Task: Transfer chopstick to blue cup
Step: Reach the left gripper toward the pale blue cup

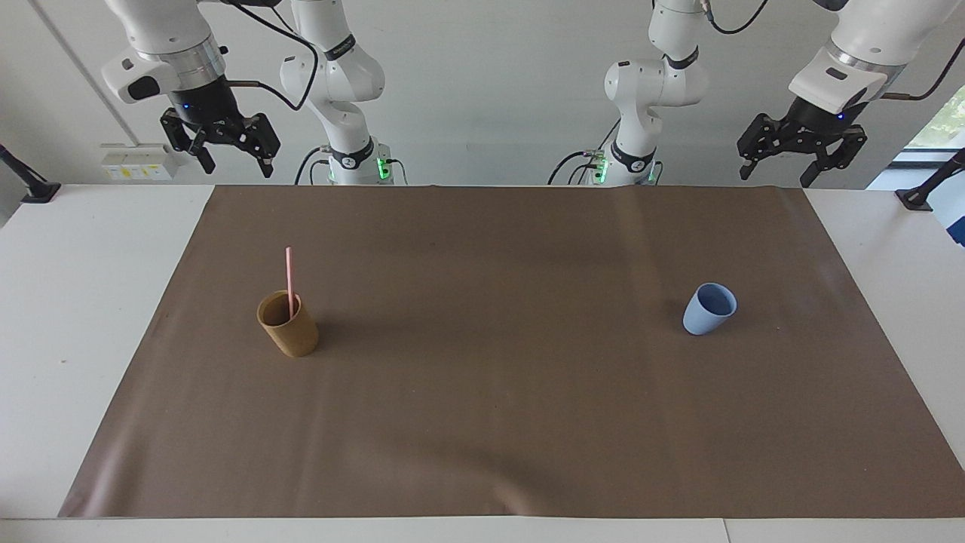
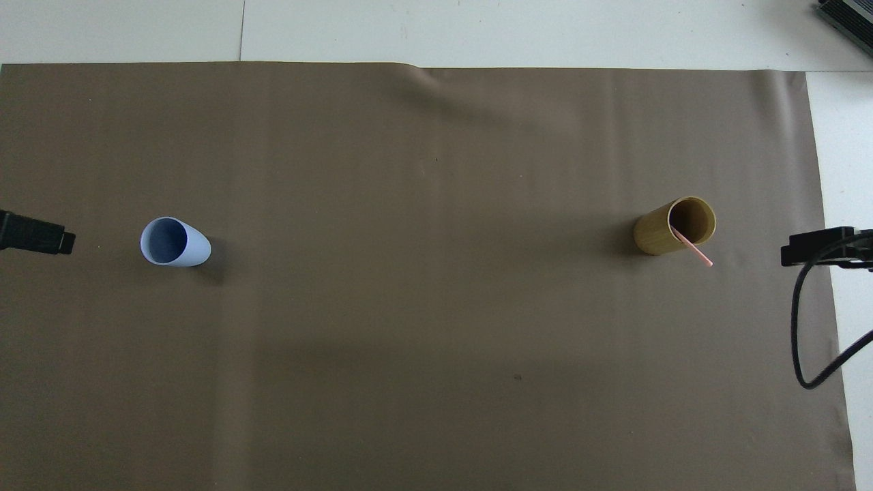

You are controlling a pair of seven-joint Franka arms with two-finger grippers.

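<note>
The pink chopstick (image 1: 289,280) (image 2: 694,250) stands upright in a tan-brown cylindrical cup (image 1: 289,326) (image 2: 672,227) toward the right arm's end of the table. The light-blue cup (image 1: 709,308) (image 2: 173,242) stands upright and empty toward the left arm's end. My right gripper (image 1: 235,161) hangs open high near the middle of the mat's short side at the tan-brown cup's end, with nothing in it. My left gripper (image 1: 776,170) hangs open high near the middle of the opposite short side, also holding nothing. Both are well apart from the cups.
A brown mat (image 1: 497,377) (image 2: 423,307) covers most of the white table (image 1: 75,317). A black cable (image 2: 808,327) loops by the right arm's end in the overhead view. A black clamp (image 1: 30,185) sits at the table's corner.
</note>
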